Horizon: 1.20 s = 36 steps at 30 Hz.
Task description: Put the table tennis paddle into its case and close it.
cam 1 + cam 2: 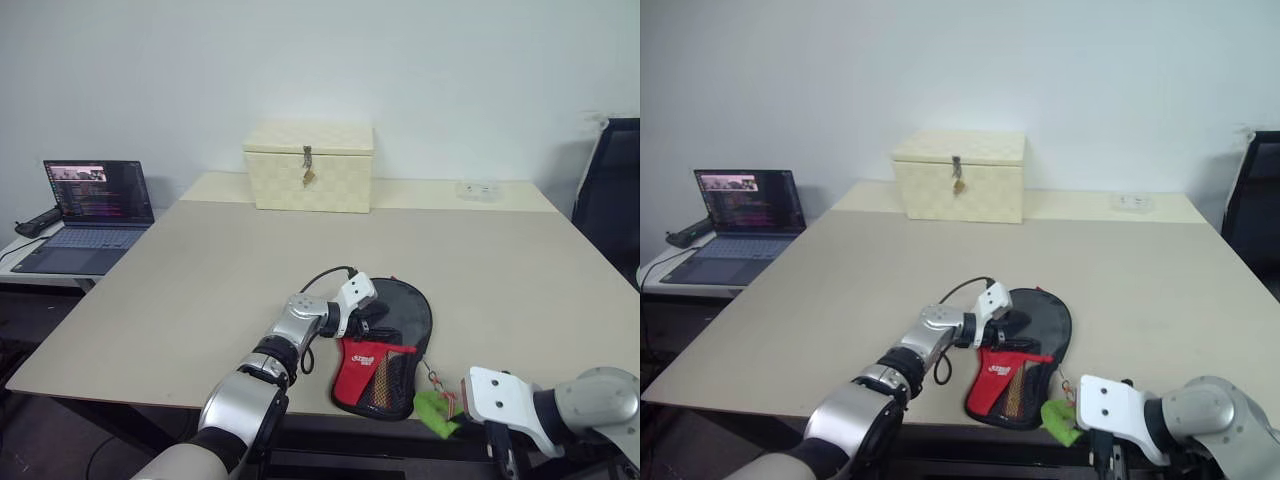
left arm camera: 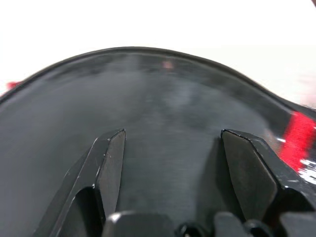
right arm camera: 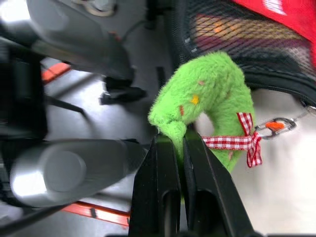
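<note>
From the head camera I see the case (image 1: 385,350) lying at the near edge of the worktop (image 1: 300,260), red panel and mesh pocket nearest me. I cannot make out the table tennis paddle; whatever the case holds is hidden under its fabric. My left gripper (image 1: 368,318) rests on the case's left side, its tips hard to separate from the black cloth. The green zipper tag (image 1: 433,411) hangs past the worktop's near edge, beside my right gripper, whose fingers are hidden behind its white housing. A cream latched box (image 1: 309,166) stands shut at the far side.

In the left wrist view the fingers (image 2: 111,163) stand released, spread over the black fabric.

In the right wrist view the fingers (image 3: 163,173) are clenched on the green zipper tag.
</note>
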Motion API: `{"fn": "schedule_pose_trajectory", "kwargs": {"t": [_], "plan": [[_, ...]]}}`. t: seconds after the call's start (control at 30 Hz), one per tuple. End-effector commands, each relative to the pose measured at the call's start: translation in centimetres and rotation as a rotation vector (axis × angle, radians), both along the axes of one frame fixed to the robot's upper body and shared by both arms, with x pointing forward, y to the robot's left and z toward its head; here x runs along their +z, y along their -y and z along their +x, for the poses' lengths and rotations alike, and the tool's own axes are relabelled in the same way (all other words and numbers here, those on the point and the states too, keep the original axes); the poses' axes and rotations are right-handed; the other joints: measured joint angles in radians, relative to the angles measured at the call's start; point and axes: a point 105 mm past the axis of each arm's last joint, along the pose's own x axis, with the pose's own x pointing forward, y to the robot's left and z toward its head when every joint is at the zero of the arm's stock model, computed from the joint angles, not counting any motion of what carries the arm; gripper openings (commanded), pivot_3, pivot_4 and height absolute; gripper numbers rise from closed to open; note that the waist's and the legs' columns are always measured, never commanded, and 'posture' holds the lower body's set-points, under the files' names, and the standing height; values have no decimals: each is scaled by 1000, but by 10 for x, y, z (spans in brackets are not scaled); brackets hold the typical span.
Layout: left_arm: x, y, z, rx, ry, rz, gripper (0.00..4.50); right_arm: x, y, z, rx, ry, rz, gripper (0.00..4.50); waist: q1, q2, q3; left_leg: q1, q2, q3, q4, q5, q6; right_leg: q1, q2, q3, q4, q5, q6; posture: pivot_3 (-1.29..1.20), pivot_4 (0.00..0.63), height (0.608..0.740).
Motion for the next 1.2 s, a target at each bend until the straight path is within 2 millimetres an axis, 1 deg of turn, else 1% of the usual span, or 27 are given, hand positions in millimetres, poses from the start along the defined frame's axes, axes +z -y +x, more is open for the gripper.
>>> {"fn": "schedule_pose_trajectory", "kwargs": {"t": [0.03,0.13,0.23,0.3,0.4,0.53,0.67,0.73,0.8,0.87,0.9,1.03,1.2], "plan": [[-41,-4,-13,16,-83,127,3353,-2,-21,-35,145,-133,73,13,2,0,-1,0,-1,0,0,0,0,0,-1,0,0,0,1,0,150,740],[-40,2,-13,16,-76,128,3353,-3,-25,-34,134,-135,94,13,6,0,-2,0,-7,-1,0,-1,1,1,-5,-1,0,-2,3,0,150,740],[-39,7,-13,13,-69,128,3353,-7,-26,-17,35,-57,85,13,8,-2,-3,0,-9,-1,0,-1,1,2,-10,-1,0,-4,6,0,150,740],[-37,9,-13,11,-63,121,3353,-5,-25,-8,-29,-57,113,13,8,-3,-3,0,-10,-1,0,-1,2,2,-11,-1,0,-4,7,0,150,740],[-30,9,-9,23,-41,89,3353,3,-22,0,-91,-63,144,688,8,-4,-3,0,-11,-1,1,-1,2,3,-12,0,0,-3,9,0,150,740],[-3,3,2,47,5,-29,3353,18,-14,16,-184,-34,188,1984,2,-5,-3,1,-10,-1,1,-1,2,3,-12,0,1,-3,9,0,150,740],[22,-14,8,45,53,-137,3353,41,3,46,-320,23,273,1984,-14,-7,0,0,-9,-2,1,-1,2,1,-12,1,1,-3,9,0,150,740],[37,-26,9,38,64,-200,3353,54,16,75,-434,87,332,1984,-24,-9,3,0,-9,-1,0,-1,2,-1,-12,3,3,-3,9,0,150,740],[48,-44,6,27,78,-236,3353,58,22,104,-529,126,388,1984,-35,-9,4,-1,-9,-2,0,-1,2,-3,-11,3,4,-3,8,0,150,740],[56,-61,0,7,92,-239,3353,55,23,129,-592,148,410,1984,-39,-9,5,0,-8,-2,0,-1,2,-3,-12,4,5,-1,6,0,150,740],[58,-67,-4,-4,96,-236,3353,53,22,137,-612,158,419,1984,-41,-9,5,0,-8,-2,-1,-1,2,-4,-12,4,5,1,2,0,150,740],[68,-91,-24,-29,96,-203,3353,40,20,170,-699,177,433,1984,-40,-6,7,-1,-8,-3,-2,-1,2,-6,-11,3,7,1,0,0,150,740],[68,-108,-44,-21,88,-135,3353,22,27,204,-835,211,442,1984,-36,-5,8,-5,-9,-4,-1,-1,2,-9,-12,3,7,1,0,0,150,740]]}}
